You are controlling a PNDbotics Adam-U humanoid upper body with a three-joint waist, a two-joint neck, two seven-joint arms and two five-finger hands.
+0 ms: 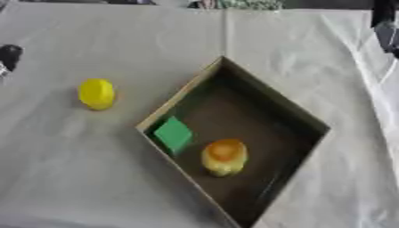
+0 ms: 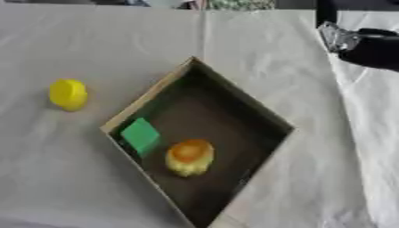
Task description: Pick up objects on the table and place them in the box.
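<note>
A table under a pale cloth, seen from above

The grey-white cloth (image 1: 70,178) covers the whole table and has soft wrinkles, with 1 straight fold line (image 1: 225,31) running from the far edge toward the middle. The light is even and gives weak shadows. At the far edge a narrow dark strip (image 2: 296,4) shows behind the table.

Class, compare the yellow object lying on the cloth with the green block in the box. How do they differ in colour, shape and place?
Colour: the yellow object is yellow all over; the green block is green.
Shape: the yellow object is rounded; the green block is flat-faced with straight edges and corners.
Place: the yellow object lies on the cloth, left of the box; the green block is inside it, against its left wall.
Shared: neither is touched by a hand.
</note>
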